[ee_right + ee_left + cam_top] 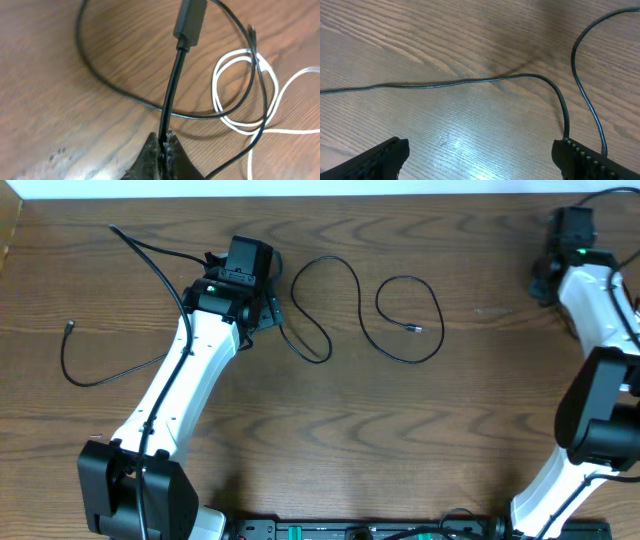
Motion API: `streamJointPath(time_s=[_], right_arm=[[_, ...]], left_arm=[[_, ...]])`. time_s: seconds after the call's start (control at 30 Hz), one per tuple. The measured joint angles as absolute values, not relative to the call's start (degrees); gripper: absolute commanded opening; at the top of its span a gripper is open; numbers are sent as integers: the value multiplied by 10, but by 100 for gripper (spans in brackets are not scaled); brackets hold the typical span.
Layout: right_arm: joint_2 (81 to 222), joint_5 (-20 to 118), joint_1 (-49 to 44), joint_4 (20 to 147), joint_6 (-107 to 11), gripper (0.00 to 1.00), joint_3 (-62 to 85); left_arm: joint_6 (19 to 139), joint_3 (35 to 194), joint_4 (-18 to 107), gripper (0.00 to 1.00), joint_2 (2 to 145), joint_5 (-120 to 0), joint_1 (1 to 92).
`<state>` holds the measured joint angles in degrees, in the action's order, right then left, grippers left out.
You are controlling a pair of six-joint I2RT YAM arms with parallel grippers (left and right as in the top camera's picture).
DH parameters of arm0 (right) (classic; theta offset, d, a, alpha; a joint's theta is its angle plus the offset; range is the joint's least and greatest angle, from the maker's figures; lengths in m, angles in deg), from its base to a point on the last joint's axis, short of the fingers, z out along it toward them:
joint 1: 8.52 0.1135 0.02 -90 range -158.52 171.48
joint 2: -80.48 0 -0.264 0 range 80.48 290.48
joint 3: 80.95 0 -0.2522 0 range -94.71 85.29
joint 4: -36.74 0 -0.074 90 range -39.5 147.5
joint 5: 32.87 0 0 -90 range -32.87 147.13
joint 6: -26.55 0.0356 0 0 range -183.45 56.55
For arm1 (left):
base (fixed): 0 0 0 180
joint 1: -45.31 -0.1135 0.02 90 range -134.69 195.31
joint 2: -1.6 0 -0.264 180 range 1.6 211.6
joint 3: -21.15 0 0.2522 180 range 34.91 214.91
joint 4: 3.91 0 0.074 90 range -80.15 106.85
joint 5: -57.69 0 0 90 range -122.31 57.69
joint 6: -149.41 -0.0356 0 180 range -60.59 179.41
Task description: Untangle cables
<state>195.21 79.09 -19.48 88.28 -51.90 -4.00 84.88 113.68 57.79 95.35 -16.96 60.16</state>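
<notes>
Several black cables lie on the wooden table. One long strand (330,305) snakes in loops right of my left gripper (245,268), and another black cable (100,375) curves at the far left. In the left wrist view a black strand (470,81) crosses the wood ahead of my left gripper (480,156), which is open over bare table. My right gripper (163,146), in the far right corner (572,230), is shut on a thicker black cable (172,85) just below its plug end (190,19). A white cable (240,90) and a thin black loop (125,97) lie beneath it.
The long strand's plug (410,320) end curls round at centre right. The table's far edge (330,194) runs close behind both grippers. The arm bases stand at the near edge (360,528).
</notes>
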Motion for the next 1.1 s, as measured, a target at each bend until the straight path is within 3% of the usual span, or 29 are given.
streamJointPath(time_s=[0.03, 0.07, 0.17, 0.5, 0.83, 1.1], right_arm=[[1952, 781, -203, 883, -516, 72, -40], [1952, 752, -221, 882, -509, 83, -40], [1952, 684, -239, 880, -497, 98, -40], [1952, 388, -200, 886, -580, 99, -40], [1955, 335, -50, 884, -599, 99, -40], [2042, 331, 48, 843, -601, 96, -40]], left_arm=[[849, 1137, 578, 98, 954, -170, 602], [849, 1137, 578, 98, 954, -170, 602], [849, 1137, 578, 98, 954, -170, 602], [849, 1137, 578, 98, 954, -170, 602], [849, 1137, 578, 98, 954, -170, 602], [849, 1137, 573, 100, 954, -170, 602]])
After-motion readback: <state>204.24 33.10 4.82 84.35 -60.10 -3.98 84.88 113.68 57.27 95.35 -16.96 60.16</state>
